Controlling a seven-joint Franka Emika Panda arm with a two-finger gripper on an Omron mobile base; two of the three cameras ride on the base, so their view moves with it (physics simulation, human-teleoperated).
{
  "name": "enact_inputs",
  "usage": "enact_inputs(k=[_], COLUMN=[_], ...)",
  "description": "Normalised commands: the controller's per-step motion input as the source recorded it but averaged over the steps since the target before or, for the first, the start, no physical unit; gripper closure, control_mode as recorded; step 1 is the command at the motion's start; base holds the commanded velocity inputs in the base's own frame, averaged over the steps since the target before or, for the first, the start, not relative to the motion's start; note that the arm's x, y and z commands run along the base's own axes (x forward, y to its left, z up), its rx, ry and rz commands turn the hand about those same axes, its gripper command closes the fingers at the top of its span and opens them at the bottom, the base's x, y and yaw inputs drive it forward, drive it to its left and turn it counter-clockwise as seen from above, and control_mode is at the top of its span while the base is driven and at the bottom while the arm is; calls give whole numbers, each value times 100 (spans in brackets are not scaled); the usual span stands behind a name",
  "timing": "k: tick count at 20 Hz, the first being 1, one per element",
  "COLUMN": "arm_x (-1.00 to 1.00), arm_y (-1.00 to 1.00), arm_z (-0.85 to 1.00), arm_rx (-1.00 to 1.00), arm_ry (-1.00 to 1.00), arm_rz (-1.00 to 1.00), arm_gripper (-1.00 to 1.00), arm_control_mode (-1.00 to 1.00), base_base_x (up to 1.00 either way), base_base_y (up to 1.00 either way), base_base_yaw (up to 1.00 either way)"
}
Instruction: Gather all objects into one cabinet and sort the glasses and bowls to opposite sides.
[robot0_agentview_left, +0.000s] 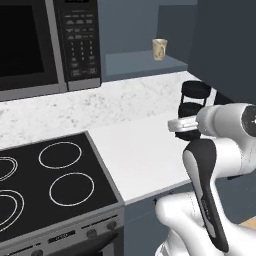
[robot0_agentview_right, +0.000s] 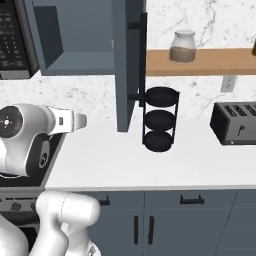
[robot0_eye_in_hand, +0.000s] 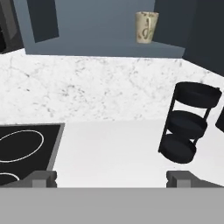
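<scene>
- Gripper: jaws spread wide, nothing between them; the two dark finger tips sit far apart at the bottom of the hand view, above the white countertop.
- Cream-beige mug stands upright on the shelf of the blue-grey wall cabinet, toward the shelf's right end and set back from its front edge. Hand view shows the same mug with a dark mark on its side.
- Shelf left of the mug is bare up to the cabinet's left wall.
- Cabinet door stands swung open, edge-on in the right base view, black bar handle on it.
- Black three-tier stand sits on the counter just right of the door, near the marble backsplash.
- Countertop between the black cooktop and the stand is open white surface out to its near edge.
- Microwave hangs left of the cabinet.
- Toaster at far right; a jar on the wooden shelf above.
</scene>
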Motion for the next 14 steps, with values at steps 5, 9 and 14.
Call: enact_inputs(k=[5, 9, 14], arm_x=[0, 0, 11], arm_y=[0, 0, 0], arm_z=[0, 0, 13], arm_rx=[0, 0, 0], arm_ry=[0, 0, -2], arm_rz=[0, 0, 0], arm_gripper=[-100, -100, -100], arm_control_mode=[100, 100, -100], base_base_x=[50, 8, 16], base_base_y=[11, 0, 0], base_base_yaw=[-26, -3, 0])
